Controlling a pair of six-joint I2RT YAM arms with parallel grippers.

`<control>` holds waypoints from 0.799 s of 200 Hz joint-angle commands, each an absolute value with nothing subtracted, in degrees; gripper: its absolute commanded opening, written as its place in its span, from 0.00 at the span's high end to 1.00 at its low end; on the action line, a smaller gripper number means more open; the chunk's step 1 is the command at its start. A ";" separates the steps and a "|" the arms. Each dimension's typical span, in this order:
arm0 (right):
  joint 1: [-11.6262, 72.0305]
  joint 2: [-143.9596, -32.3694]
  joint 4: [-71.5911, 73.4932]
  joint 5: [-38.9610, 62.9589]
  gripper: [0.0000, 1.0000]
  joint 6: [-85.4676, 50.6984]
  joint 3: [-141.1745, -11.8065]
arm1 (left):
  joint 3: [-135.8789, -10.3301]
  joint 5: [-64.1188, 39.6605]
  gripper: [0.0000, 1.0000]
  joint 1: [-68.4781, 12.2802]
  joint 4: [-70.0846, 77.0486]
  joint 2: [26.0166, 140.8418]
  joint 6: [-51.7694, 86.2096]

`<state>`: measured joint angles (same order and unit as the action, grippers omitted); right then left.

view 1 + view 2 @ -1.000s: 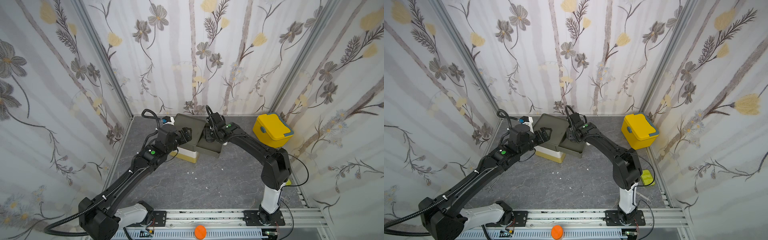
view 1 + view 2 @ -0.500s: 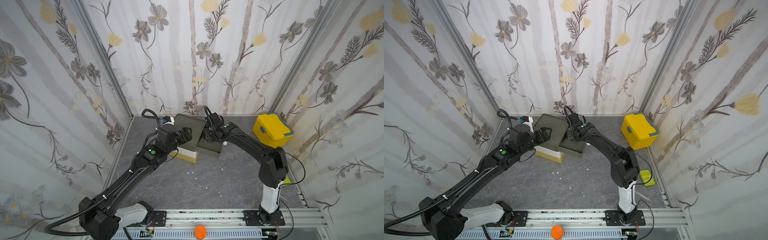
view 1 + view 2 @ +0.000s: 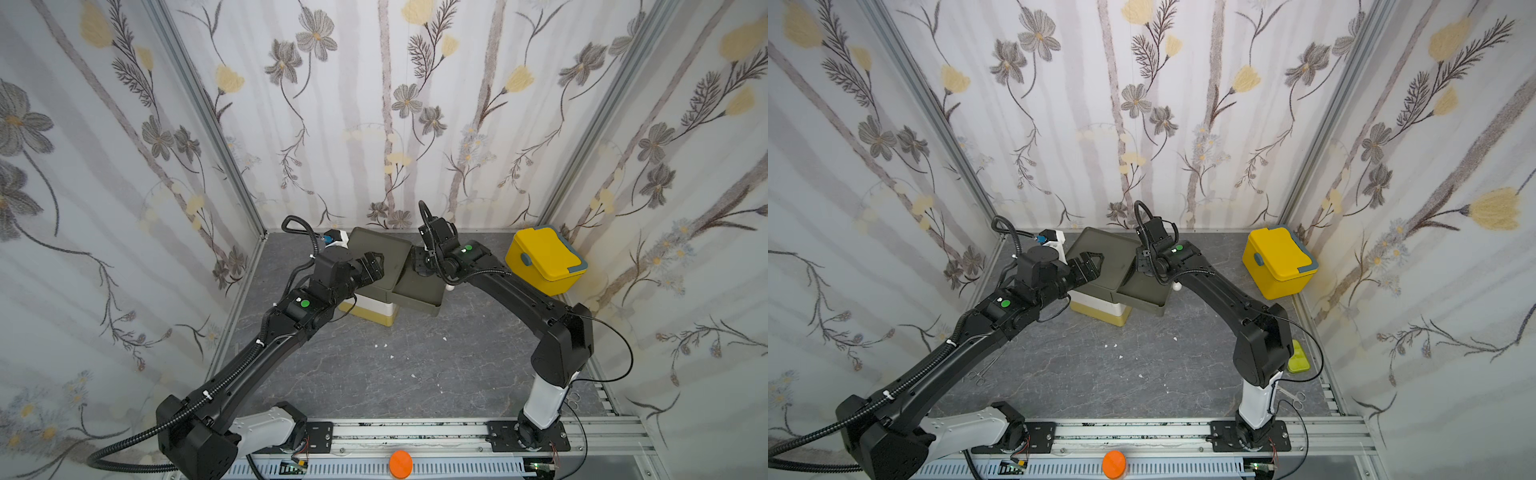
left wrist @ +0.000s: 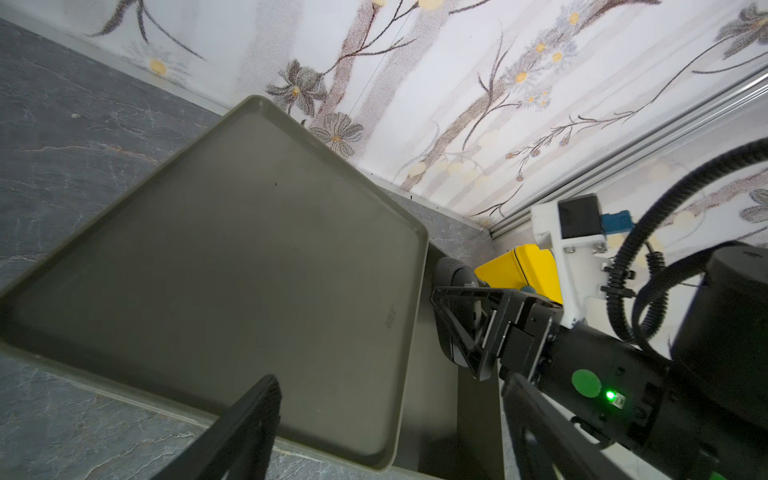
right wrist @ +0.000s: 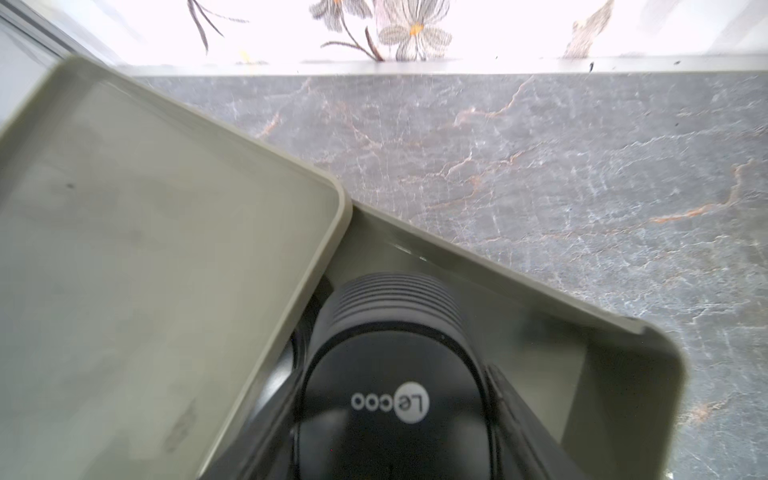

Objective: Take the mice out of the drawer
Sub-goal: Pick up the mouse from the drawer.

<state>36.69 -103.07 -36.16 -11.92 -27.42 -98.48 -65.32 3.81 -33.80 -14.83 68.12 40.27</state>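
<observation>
Worktop (image 3: 374, 374) in front shows no mice: none is out. Farther back, my left pincer (image 3: 376, 266) hangs open and empty above the drawer (image 3: 376, 307). My right pincer (image 3: 424, 266) reaches into the pulled-out olive tier (image 3: 415, 291), clamped on one black mouse (image 5: 395, 374). Remainder unseen.

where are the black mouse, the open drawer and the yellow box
black mouse (image 5: 395, 365): right wrist view, on its back shell
open drawer (image 3: 417, 289): a top view, on its bare floor
yellow box (image 3: 542, 255): a top view, on its lid
</observation>
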 commanded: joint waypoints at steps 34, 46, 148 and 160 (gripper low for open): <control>33.48 -94.67 -36.83 -12.41 0.39 -27.57 -97.02 | -67.38 0.09 0.13 -34.95 -14.15 68.88 39.56; 31.65 -92.00 -36.59 -11.42 0.39 -27.58 -94.69 | -67.79 -0.21 0.13 -35.80 -13.89 69.29 39.14; 14.57 -82.20 -22.54 -5.23 0.40 -28.00 -59.52 | -73.00 0.86 0.06 -47.11 -13.45 76.77 36.49; 13.84 -83.23 -19.75 -4.39 0.40 -28.22 -56.91 | -73.29 0.98 0.06 -48.03 -13.23 77.69 36.52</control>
